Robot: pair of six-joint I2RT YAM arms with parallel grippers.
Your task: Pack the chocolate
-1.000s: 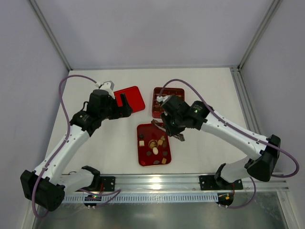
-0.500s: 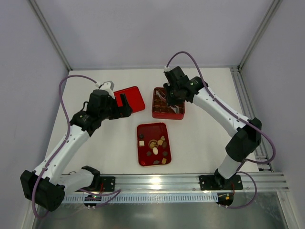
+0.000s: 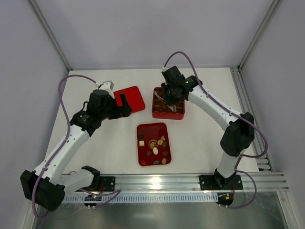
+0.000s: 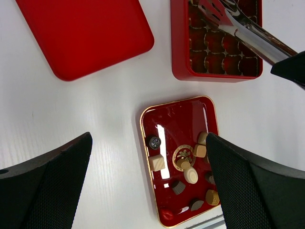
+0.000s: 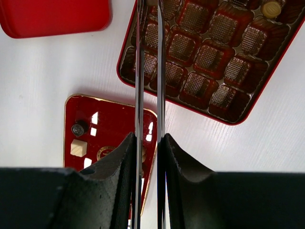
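Note:
Several small chocolate pieces (image 3: 156, 147), dark, tan and cream, lie loose in a flat red tray (image 3: 145, 130); they also show in the left wrist view as chocolate pieces (image 4: 190, 175). One round chocolate (image 5: 271, 8) sits in a cell of the red grid box (image 3: 179, 115). My right gripper (image 5: 148, 140) is shut on metal tongs (image 5: 147, 71), which reach over the box's left cells. The tongs' tips run off the top of the right wrist view, so I cannot tell what they hold. My left gripper (image 4: 148, 138) hangs open above the flat red lid, holding nothing.
A flat red lid (image 3: 131, 98) lies on the white table left of the grid box (image 4: 180, 47), partly under my left arm. Grey walls close in the table at the back and sides. A metal rail runs along the near edge.
My right arm swung from above the loose-piece tray back to the grid box, carrying the tongs with it. The left arm stayed still.

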